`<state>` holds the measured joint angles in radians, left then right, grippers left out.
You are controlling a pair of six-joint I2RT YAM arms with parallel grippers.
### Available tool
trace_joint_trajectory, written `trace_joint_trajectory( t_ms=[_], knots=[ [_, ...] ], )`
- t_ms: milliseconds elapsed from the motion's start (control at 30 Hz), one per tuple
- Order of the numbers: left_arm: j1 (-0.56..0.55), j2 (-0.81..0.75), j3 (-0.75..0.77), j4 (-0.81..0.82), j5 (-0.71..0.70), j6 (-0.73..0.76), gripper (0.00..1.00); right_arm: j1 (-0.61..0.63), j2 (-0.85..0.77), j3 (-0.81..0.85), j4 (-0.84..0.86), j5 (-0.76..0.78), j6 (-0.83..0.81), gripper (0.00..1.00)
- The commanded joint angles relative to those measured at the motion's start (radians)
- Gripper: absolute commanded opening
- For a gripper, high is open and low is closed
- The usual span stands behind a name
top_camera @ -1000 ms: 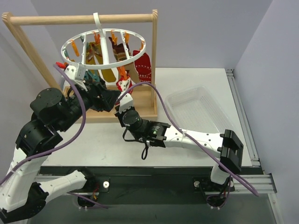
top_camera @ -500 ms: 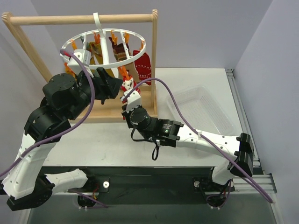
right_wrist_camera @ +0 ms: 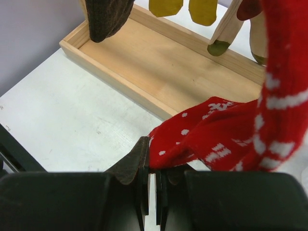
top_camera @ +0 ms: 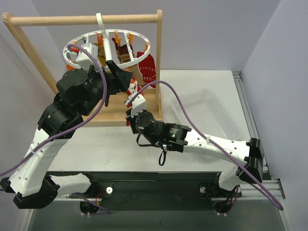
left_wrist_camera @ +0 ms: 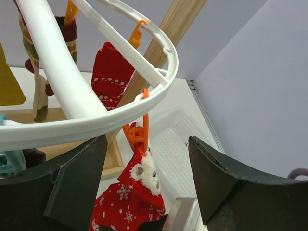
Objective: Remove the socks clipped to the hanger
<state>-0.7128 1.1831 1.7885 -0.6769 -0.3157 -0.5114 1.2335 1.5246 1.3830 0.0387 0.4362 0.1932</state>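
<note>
Top view, hanger: a white plastic ring hanger hangs by its hook from the wooden frame rack. Several small socks dangle under the ring.
Top view, arms: the left gripper is up at the hanger's near rim. The right gripper sits just below that rim with red cloth at its tip.
Top view, basket: a clear mesh plastic basket lies well right of the hanger.
Left wrist, tool: we see the fingers spread wide and holding nothing, flanking an orange plastic clip on the hanger's rim.
Left wrist, sock: a limp red sock with white snowflake pattern hangs from that clip, its upper end pinched.
Right wrist, tool: the jaws are closed tight on the red sock's lower end, below the hanger.
Right wrist, neighbours: a dark brown knitted sock and mustard yellow socks hang nearby.
Handling: we judge the red sock light, soft, stretchy and not fragile.
Grip point: bunched fabric just under the clip looks best to us. A pull from the far end may only stretch the sock and tilt the free-hanging hanger.
</note>
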Motion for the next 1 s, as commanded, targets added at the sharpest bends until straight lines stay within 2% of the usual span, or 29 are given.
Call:
trace_joint_trajectory(
  t_ms=[0, 167, 333, 533, 633, 733, 767, 833, 900, 967],
  knots=[
    [-0.005, 0.009, -0.038, 0.114, -0.045, -0.024, 0.79, 0.021, -0.064, -0.009, 0.023, 0.010, 0.008, 0.00],
    [-0.005, 0.015, -0.060, 0.143, -0.091, -0.038, 0.76, 0.030, -0.084, -0.024, 0.029, 0.026, 0.012, 0.00],
    [-0.004, 0.004, -0.090, 0.190, -0.097, -0.012, 0.75, 0.029, -0.090, -0.022, 0.021, -0.025, -0.006, 0.00],
    [-0.004, -0.037, -0.195, 0.322, -0.069, 0.050, 0.62, 0.040, -0.093, -0.019, 0.009, -0.053, -0.020, 0.00],
    [-0.004, -0.027, -0.195, 0.323, -0.068, 0.063, 0.56, 0.043, -0.103, -0.025, 0.009, -0.051, -0.020, 0.00],
    [-0.004, -0.017, -0.184, 0.332, -0.063, 0.083, 0.40, 0.044, -0.109, -0.032, 0.009, -0.050, -0.021, 0.00],
    [-0.004, -0.016, -0.181, 0.332, -0.066, 0.086, 0.29, 0.044, -0.110, -0.035, 0.009, -0.044, -0.021, 0.00],
    [-0.002, -0.014, -0.173, 0.333, -0.068, 0.099, 0.23, 0.044, -0.116, -0.044, 0.009, -0.039, -0.021, 0.00],
    [-0.004, -0.016, -0.169, 0.329, -0.071, 0.108, 0.08, 0.044, -0.122, -0.053, 0.007, -0.028, -0.021, 0.00],
    [-0.004, -0.020, -0.169, 0.324, -0.077, 0.108, 0.03, 0.044, -0.130, -0.073, 0.009, -0.004, -0.017, 0.00]
  ],
)
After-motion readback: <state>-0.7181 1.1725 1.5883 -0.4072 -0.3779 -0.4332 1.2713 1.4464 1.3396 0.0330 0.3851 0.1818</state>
